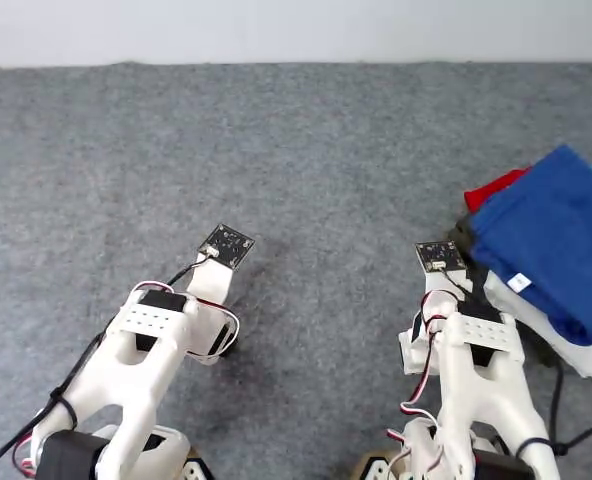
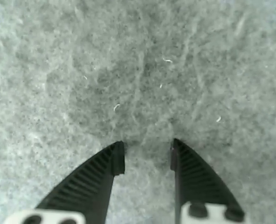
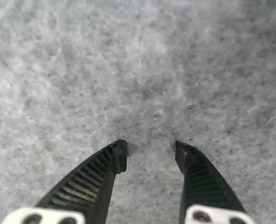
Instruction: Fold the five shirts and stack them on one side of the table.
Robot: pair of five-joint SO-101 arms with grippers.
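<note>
Against the table's (image 1: 306, 150) edge at the right of the high view, just beside one arm, the shirts (image 1: 551, 270) lie in a pile, a blue shirt (image 1: 556, 235) on top with a red shirt (image 1: 491, 187) and a white shirt (image 1: 561, 335) poking out beneath. Both tools hang low over the grey felt: the left gripper (image 2: 147, 156) and the right gripper (image 3: 149, 156) each have their jaws parted a modest way with nothing between them. Such cloth is probably light, limp and quick to sag or unfold, so pinching a folded edge or corner through all layers seems wiser than grabbing the middle; a sideways tug could drag the pile askew.
</note>
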